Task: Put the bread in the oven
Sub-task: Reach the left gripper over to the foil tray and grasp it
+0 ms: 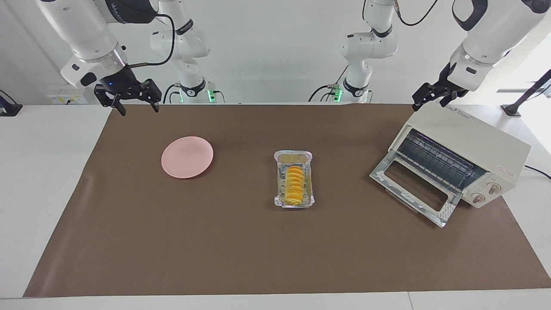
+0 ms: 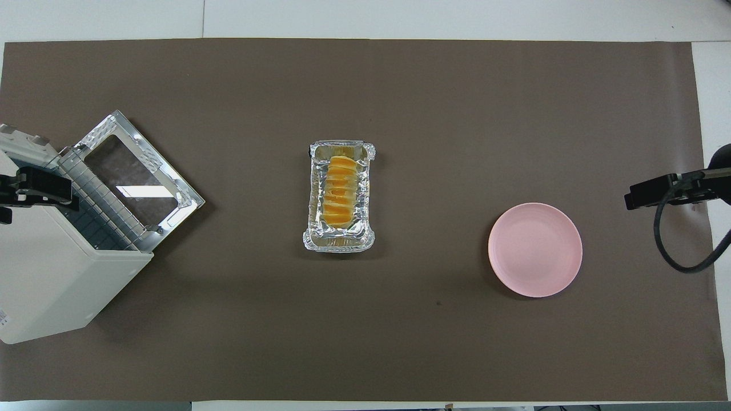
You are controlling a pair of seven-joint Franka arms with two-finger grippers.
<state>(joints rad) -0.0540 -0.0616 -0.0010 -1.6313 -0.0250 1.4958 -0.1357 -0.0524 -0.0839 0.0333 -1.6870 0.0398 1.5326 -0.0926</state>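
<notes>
The bread [image 1: 293,185] [image 2: 338,191], a ridged golden-orange loaf, lies in a crinkled foil tray [image 1: 294,156] [image 2: 340,242] in the middle of the brown mat. The cream oven [image 1: 469,142] [image 2: 51,274] stands at the left arm's end of the table. Its glass door [image 1: 413,189] [image 2: 134,182] is dropped open toward the tray and the wire rack shows inside. My left gripper [image 1: 428,102] [image 2: 34,191] hovers open over the oven's top and holds nothing. Over the mat's edge at the right arm's end, my right gripper [image 1: 138,110] [image 2: 651,193] hangs open and empty.
A round pink plate [image 1: 187,157] [image 2: 535,249] lies on the mat between the foil tray and the right arm's end. The brown mat [image 1: 275,249] covers most of the white table. A black cable [image 2: 679,262] loops from the right wrist.
</notes>
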